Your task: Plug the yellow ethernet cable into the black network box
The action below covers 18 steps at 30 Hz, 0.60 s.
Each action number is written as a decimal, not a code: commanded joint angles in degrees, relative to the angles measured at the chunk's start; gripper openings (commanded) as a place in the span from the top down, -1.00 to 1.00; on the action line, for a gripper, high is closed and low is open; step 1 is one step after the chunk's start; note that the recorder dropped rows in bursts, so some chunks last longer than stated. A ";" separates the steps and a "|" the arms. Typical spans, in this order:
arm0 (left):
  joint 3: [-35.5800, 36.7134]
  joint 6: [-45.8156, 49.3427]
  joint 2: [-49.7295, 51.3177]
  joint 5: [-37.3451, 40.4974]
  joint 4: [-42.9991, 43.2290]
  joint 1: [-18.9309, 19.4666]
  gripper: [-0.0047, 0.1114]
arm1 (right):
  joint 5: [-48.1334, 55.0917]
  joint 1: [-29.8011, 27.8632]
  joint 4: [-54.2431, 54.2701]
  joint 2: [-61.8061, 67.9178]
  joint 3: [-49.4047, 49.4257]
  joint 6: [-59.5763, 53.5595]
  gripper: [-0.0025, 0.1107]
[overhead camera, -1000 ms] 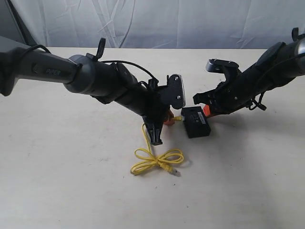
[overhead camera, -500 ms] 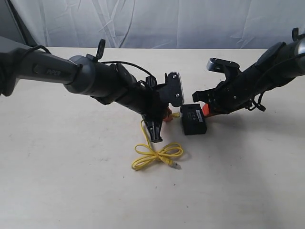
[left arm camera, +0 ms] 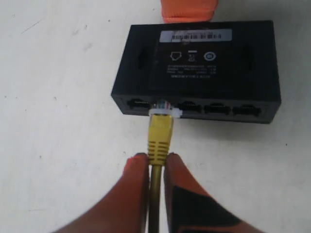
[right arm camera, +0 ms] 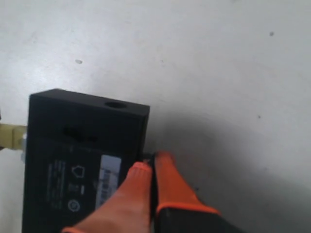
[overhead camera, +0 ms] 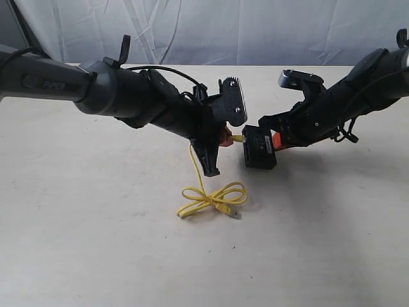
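Pinching the yellow cable [overhead camera: 211,197], whose loops lay lower centre, the left gripper [overhead camera: 225,137] sat mid-frame in the outside view, the black box [overhead camera: 259,148] just right of it and the right gripper [overhead camera: 276,139] at the box's right side. The left wrist view had the plug [left arm camera: 160,127] at the box's front, left of centre, seemingly partly in. The right wrist view had that gripper's jaws closed together, tips on the box edge, lower left. A skewed push could jam the plug or shove the box away.
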 commanded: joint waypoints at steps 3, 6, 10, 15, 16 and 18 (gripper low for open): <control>-0.89 -0.44 1.21 1.36 -2.36 -1.00 0.92 | 5.91 2.17 2.91 -0.99 0.05 -0.49 0.97; -0.89 -0.44 1.21 1.36 -2.36 -1.00 0.92 | 5.57 2.17 2.35 -0.99 0.05 -0.49 0.97; -0.89 -0.44 1.21 1.36 -2.36 -1.00 0.92 | 5.57 2.17 2.35 -0.99 0.05 -0.49 0.97; -0.89 -0.44 1.21 1.36 -2.70 -1.00 0.65 | 5.47 2.17 2.37 -0.99 0.05 -0.49 0.97; -0.89 -0.44 1.21 1.36 -2.70 -1.00 0.55 | 5.47 2.17 2.37 -0.99 0.05 -0.49 0.97; -0.89 -0.44 1.21 1.36 -2.70 -1.00 0.37 | 5.47 2.17 2.37 -0.99 0.05 -0.49 0.97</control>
